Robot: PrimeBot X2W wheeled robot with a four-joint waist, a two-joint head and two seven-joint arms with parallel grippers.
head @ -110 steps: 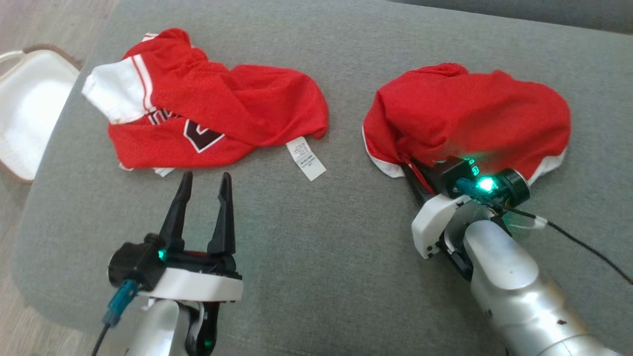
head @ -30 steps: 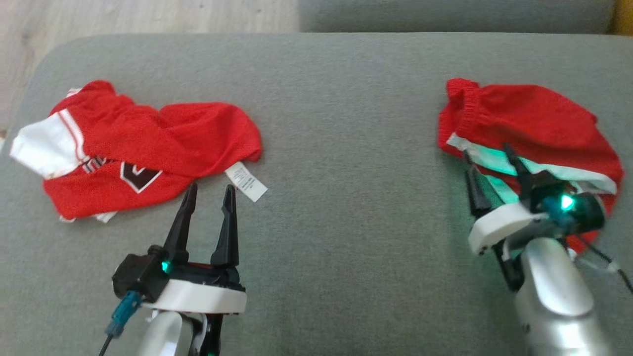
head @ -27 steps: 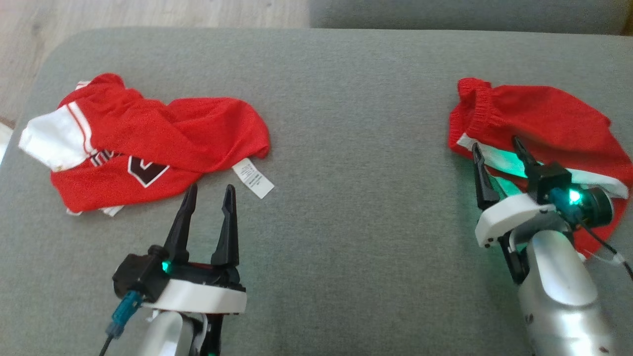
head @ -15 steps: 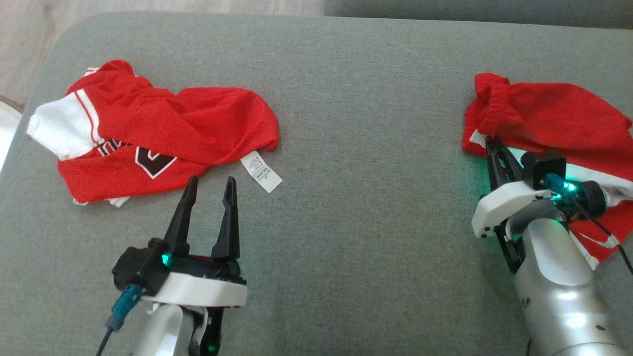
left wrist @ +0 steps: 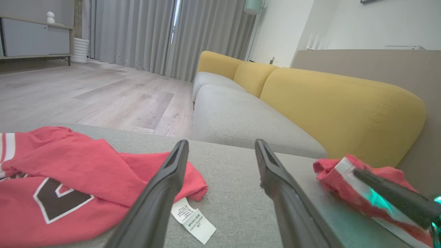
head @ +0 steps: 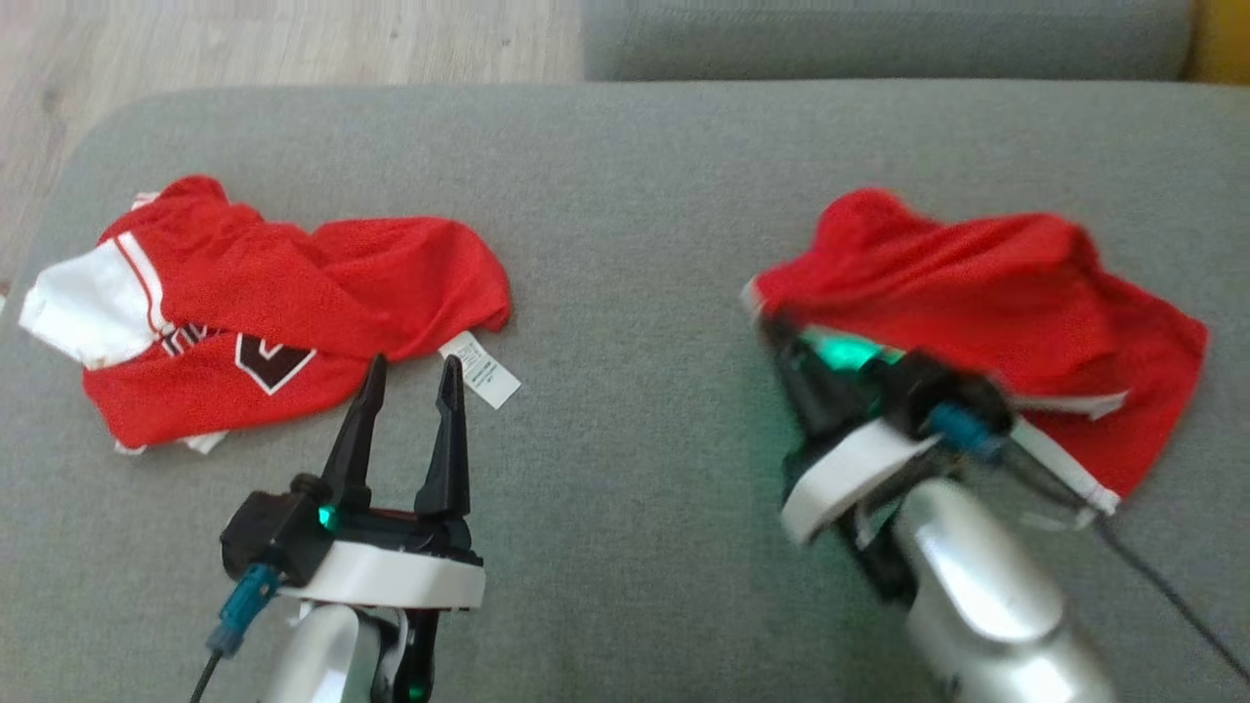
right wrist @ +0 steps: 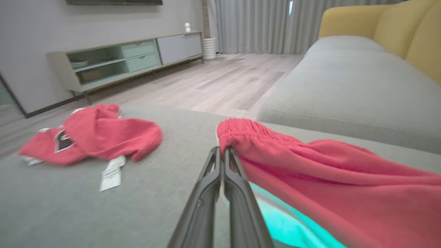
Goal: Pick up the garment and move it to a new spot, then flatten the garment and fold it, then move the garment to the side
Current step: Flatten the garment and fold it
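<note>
Pinching elastic waistband (right wrist: pixel 241 125) of crumpled red mesh shorts (head: pixel 977 293) at three o'clock, right pincer (right wrist: pixel 223 150) clamped, left pincer (head: pixel 408 376) spread, empty

grey cushion (head: pixel 635 215) bears two garments — jersey (head: pixel 293 283), shorts (head: pixel 977 283)

Yellow sofa (left wrist: pixel 341 113), grey curtains (left wrist: pixel 137 34) and a low cabinet (right wrist: pixel 131 58) edge the wood floor (left wrist: pixel 86 100).
</note>
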